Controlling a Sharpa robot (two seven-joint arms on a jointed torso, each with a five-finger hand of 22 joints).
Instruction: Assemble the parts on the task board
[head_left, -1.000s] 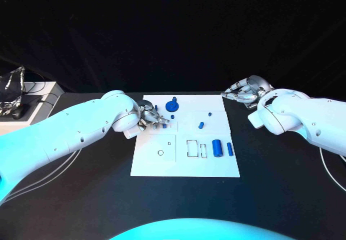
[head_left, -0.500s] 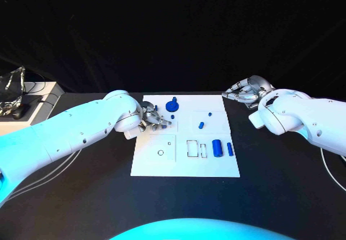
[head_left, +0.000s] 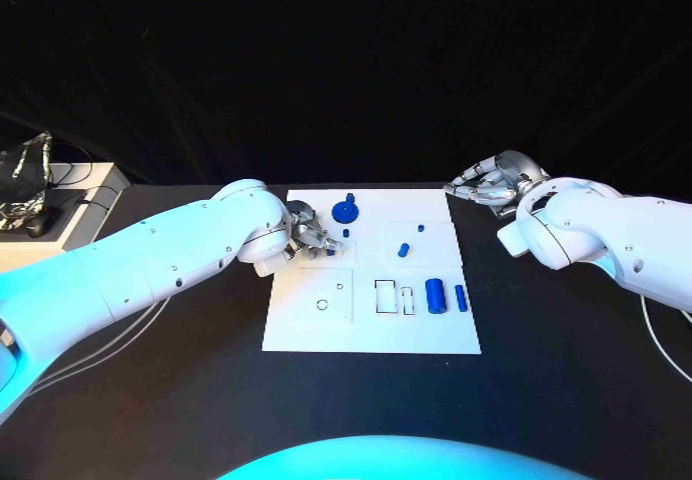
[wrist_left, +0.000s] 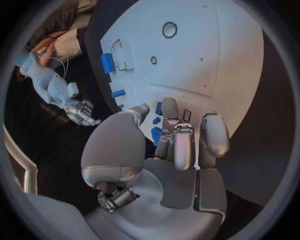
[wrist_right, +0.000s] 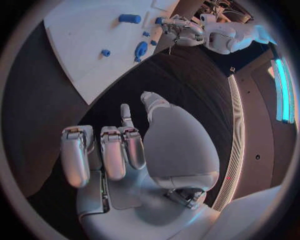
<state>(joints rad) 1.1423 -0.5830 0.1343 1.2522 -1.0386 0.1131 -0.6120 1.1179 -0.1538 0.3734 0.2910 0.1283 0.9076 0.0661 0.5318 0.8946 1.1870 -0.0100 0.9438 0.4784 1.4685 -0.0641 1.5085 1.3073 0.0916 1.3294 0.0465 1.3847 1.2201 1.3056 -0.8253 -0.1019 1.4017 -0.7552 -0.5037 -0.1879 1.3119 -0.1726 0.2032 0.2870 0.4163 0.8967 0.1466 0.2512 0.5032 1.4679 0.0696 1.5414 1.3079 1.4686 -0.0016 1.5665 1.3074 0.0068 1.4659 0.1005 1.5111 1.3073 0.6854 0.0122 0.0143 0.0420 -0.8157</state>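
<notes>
The left hand (head_left: 307, 236) was poised over the board's (head_left: 371, 335) far left corner, fingers curled beside small blue parts (head_left: 345, 233), nothing visibly grasped. The right hand (head_left: 490, 184) was parked off-board, empty, fingers loosely bent, likely for clearance.

Robot lab: black-draped backdrop, black table (head_left: 173, 400), white task board (head_left: 433, 340).

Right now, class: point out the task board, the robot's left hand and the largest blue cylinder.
task board (head_left: 310, 330), head view, bare near corner.
left hand (head_left: 304, 234), head view, middle of hand.
largest blue cylinder (head_left: 434, 296), head view, middle of body.
</notes>
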